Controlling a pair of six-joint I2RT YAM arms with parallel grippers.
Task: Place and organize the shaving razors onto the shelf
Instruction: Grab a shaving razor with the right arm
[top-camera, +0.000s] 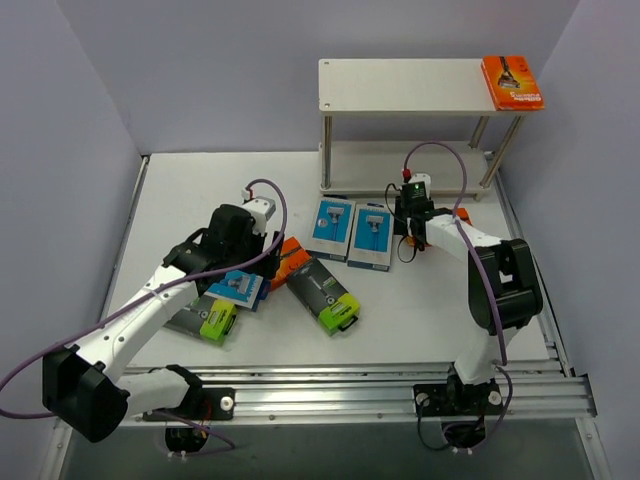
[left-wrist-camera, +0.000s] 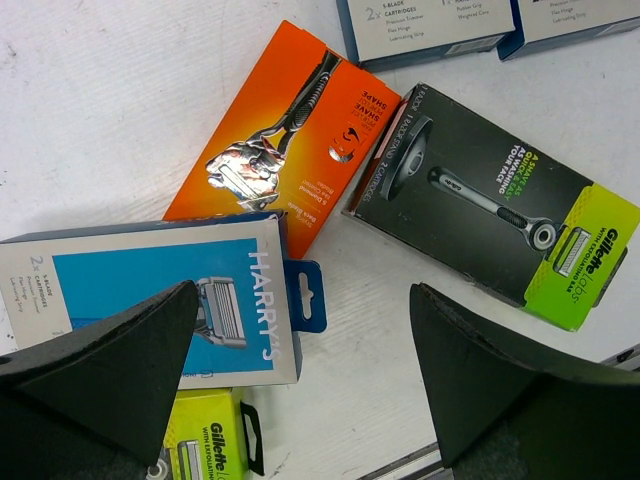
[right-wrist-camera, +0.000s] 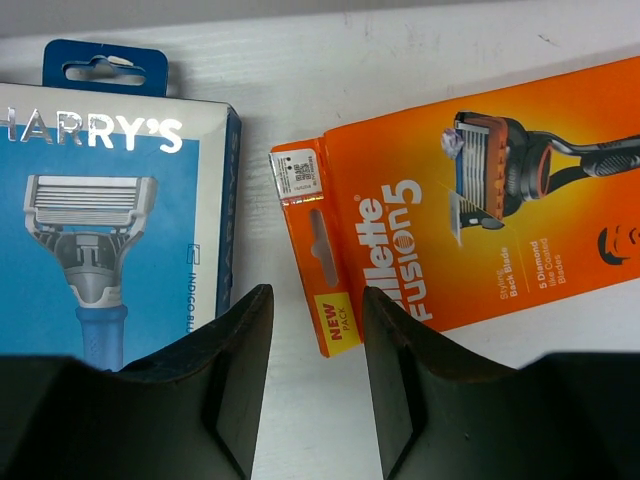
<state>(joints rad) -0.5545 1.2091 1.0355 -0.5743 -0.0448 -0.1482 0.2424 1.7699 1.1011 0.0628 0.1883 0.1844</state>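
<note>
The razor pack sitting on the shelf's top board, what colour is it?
The razor pack is orange; the top external view shows it best.

Bright, even light falls from above with soft shadows. Glare flares on the orange pack (left-wrist-camera: 270, 150) ahead of the left gripper (left-wrist-camera: 303, 295).

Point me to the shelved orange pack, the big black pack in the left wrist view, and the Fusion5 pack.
shelved orange pack (top-camera: 512, 82), top external view, middle of its face.
black pack (left-wrist-camera: 488, 205), left wrist view, dark centre.
Fusion5 pack (right-wrist-camera: 440, 250), right wrist view, orange face.
</note>
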